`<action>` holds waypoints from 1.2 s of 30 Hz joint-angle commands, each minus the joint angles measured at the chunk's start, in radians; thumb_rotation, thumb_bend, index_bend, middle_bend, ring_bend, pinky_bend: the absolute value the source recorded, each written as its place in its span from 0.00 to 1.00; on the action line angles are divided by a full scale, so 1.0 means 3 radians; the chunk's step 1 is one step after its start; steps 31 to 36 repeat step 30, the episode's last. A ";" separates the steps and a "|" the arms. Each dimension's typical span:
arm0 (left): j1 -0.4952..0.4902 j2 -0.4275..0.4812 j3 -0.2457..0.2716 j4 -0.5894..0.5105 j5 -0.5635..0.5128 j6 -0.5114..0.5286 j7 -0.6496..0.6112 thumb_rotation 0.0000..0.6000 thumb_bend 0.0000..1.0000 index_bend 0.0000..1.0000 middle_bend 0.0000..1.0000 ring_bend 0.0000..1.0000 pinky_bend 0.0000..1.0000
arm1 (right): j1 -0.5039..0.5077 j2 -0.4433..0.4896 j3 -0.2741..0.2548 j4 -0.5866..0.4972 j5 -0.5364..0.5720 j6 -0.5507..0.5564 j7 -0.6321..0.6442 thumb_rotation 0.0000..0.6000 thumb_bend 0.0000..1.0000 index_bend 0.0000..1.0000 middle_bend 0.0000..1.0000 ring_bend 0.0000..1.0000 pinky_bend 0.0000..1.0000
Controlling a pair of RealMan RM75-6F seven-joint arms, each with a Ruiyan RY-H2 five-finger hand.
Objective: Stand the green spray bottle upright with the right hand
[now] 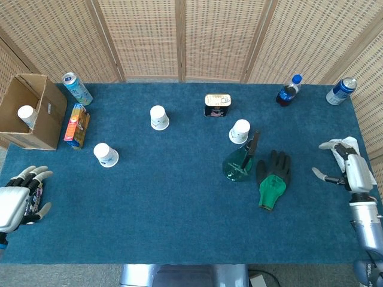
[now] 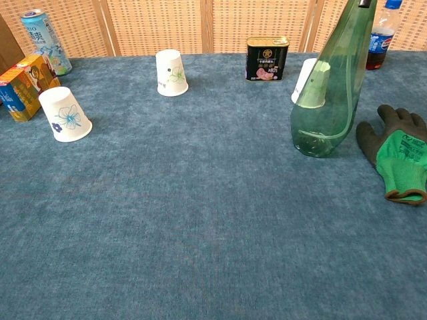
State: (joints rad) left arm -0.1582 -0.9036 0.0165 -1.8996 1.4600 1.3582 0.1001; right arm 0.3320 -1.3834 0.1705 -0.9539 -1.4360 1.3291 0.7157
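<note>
The green spray bottle (image 1: 240,161) (image 2: 330,93) stands upright on the blue cloth, just in front of a white paper cup (image 1: 240,131) (image 2: 309,81). Its black nozzle points up. My right hand (image 1: 348,170) hovers at the table's right edge, far to the right of the bottle, fingers spread and holding nothing. At the front left corner my left hand (image 1: 19,198) is likewise open and empty. Neither hand shows in the chest view.
A green and black glove (image 1: 272,180) (image 2: 398,153) lies right of the bottle. A tin (image 1: 216,104), two more cups (image 1: 158,117) (image 1: 106,155), a soda bottle (image 1: 288,91), cans (image 1: 341,91) (image 1: 77,88), a juice carton (image 1: 76,125) and a cardboard box (image 1: 27,111) are spread around.
</note>
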 commanded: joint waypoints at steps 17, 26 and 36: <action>0.0224 -0.0160 0.0108 0.0211 0.0051 0.0166 -0.0067 1.00 0.36 0.22 0.19 0.14 0.22 | -0.0362 0.0656 -0.0113 -0.1068 0.0341 0.0027 -0.2237 1.00 0.24 0.33 0.34 0.17 0.18; 0.0238 -0.0153 0.0106 0.0229 0.0099 0.0174 -0.0100 1.00 0.36 0.22 0.19 0.14 0.22 | -0.0405 0.0720 -0.0103 -0.1238 0.0384 -0.0014 -0.2196 1.00 0.24 0.33 0.34 0.17 0.18; 0.0229 -0.0153 0.0097 0.0230 0.0104 0.0158 -0.0099 1.00 0.36 0.22 0.19 0.14 0.22 | -0.0408 0.0714 -0.0101 -0.1252 0.0384 -0.0022 -0.2203 1.00 0.24 0.33 0.34 0.16 0.18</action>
